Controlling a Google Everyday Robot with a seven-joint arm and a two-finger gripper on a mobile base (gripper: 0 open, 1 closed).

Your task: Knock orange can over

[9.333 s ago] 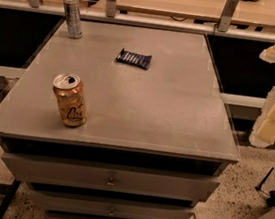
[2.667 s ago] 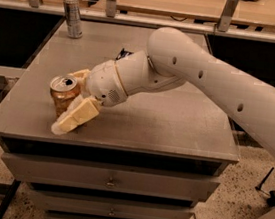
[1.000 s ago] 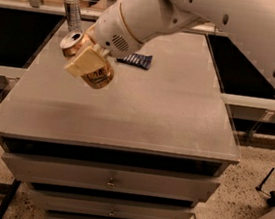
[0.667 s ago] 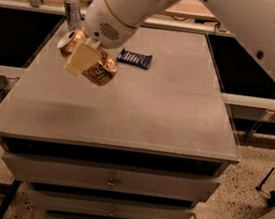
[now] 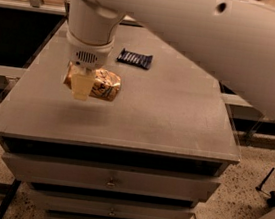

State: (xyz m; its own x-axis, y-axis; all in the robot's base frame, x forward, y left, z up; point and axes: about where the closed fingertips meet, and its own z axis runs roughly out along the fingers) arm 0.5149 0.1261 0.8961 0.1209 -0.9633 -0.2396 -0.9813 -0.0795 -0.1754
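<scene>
Orange can [image 5: 104, 84] was on its side, long axis running roughly 9 to 3 o'clock, script side up. It was over the left half of the tabletop [image 5: 171, 118], toward 9 o'clock from centre. It was well inside every edge.

Tool [image 5: 82, 88] hung straight down over the can from the white arm [image 5: 213, 31], which came in from 3 o'clock. One tan finger crossed the near face of the can at its 9 o'clock end. The other finger was hidden behind the can. Tool looked clamped on the can, finger tight against the metal with no gap showing.

A soft shadow lay under the can at 6 o'clock. The can was carried above the tabletop, not resting on it.

A dark snack packet [image 5: 134, 58] lay flat at about 1 o'clock from the can, near but apart, not touched. Drawers [image 5: 110, 178] below the tabletop were shut.

Progress, as a judgement: the can was no longer upright, so the tipping part looked done or nearly so. But it was in the tool's grip, not lying free. Left to do: get the can down flat on the tabletop, let go, and pull the tool clear up and away. Risk: a round can on its side could roll toward 6 or 12 o'clock once let go.
</scene>
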